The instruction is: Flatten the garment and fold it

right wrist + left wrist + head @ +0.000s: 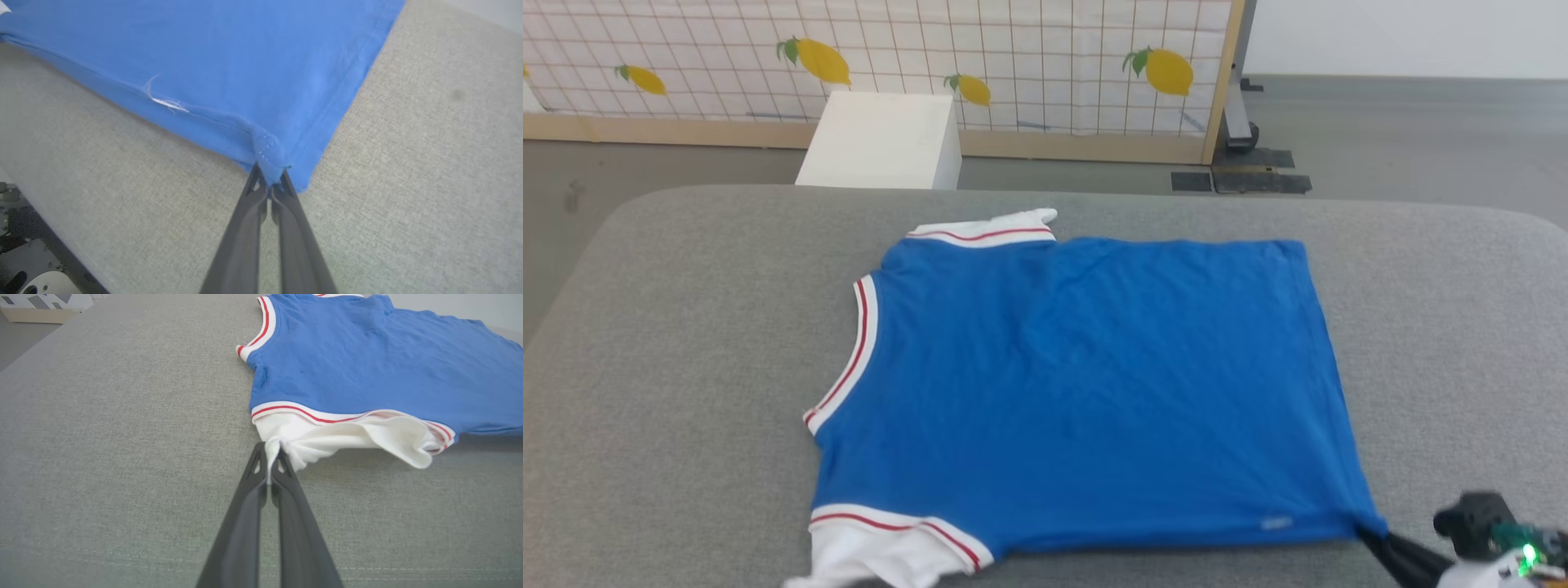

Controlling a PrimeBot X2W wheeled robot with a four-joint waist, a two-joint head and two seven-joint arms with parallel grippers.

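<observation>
The garment (1078, 384) lies spread on the grey cushioned surface (670, 392), blue body flat, neck trim at the left, white sleeves with red stripes at the near left and the far side. In the left wrist view my left gripper (270, 451) is shut on the white near sleeve (327, 441) of the garment (367, 363), pinching its edge. My right gripper (270, 179) is shut on the near right hem corner of the garment (229, 57); in the head view my right gripper (1368, 535) sits at that corner, at the bottom right.
A white box (882, 139) stands on the floor beyond the surface's far edge. Behind it is a wood-framed screen with lemon prints (980, 57). The surface's near edge drops off beside the robot's base (24, 265).
</observation>
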